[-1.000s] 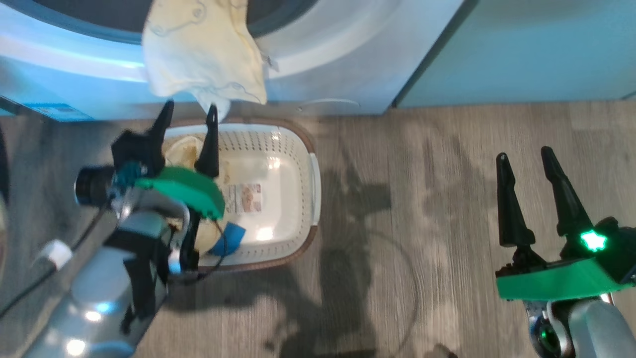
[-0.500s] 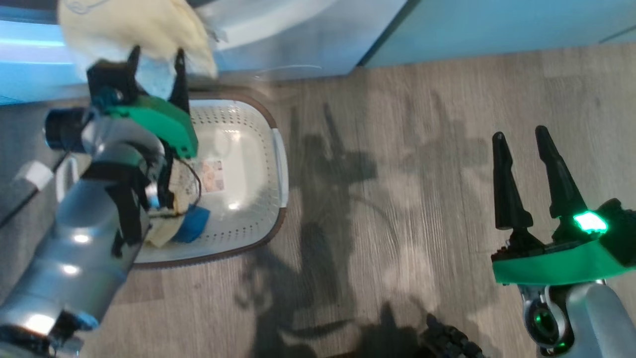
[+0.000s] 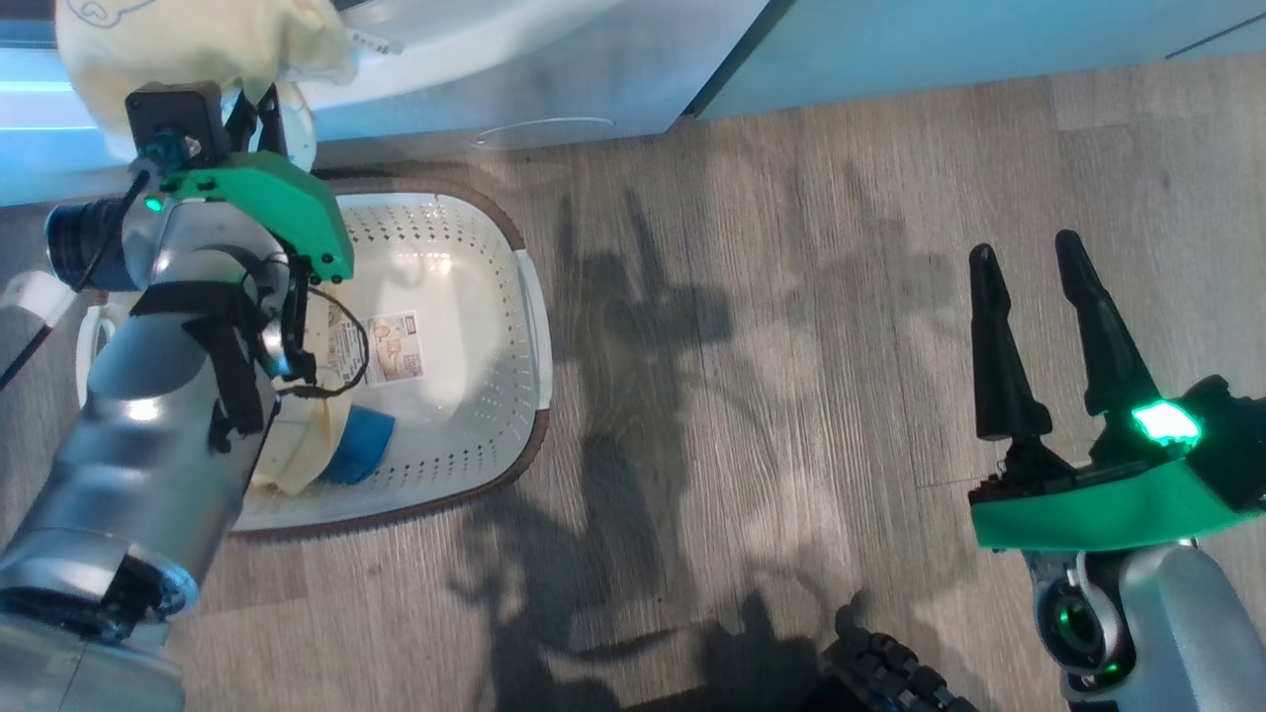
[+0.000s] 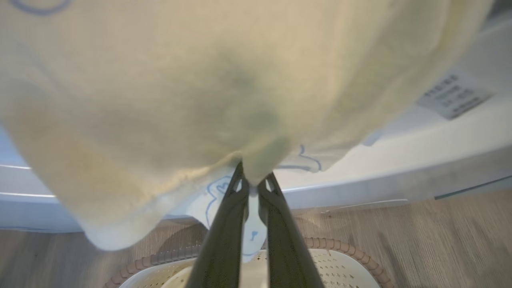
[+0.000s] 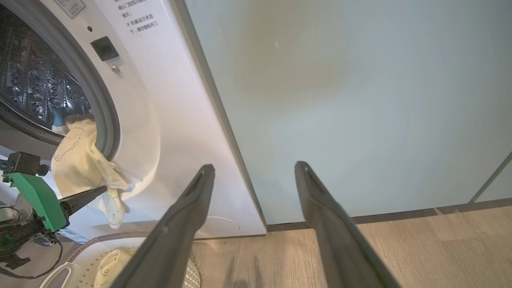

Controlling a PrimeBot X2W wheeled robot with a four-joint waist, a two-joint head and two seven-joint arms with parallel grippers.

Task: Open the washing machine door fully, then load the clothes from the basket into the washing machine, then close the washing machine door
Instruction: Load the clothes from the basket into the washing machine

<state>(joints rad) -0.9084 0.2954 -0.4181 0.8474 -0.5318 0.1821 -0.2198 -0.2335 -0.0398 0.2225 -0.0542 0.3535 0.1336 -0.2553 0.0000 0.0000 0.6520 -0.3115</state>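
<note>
Change: our left gripper (image 4: 253,180), spread wide under the hanging cloth a second ago, has come down and closed; the head camera has shifted too.
Left grip: fingers pinched together on the lower hem of the pale-yellow garment (image 4: 240,100).
Right side: our right gripper (image 3: 1024,247) stands fingers apart, empty, over the floor (image 3: 791,346), well apart from the basket (image 3: 534,435).
Garment: draped half out of the drum (image 5: 36,88), over the lower lip of the washing machine (image 5: 168,120), above the basket's far edge.
Left to load: a yellow piece (image 3: 297,465) and a blue piece (image 3: 361,445) in the basket's near left corner.
Handling: we judge it light, limp and sturdy. A hem pinch lets the bulk sag, so we would lift it high before pushing in.
</note>
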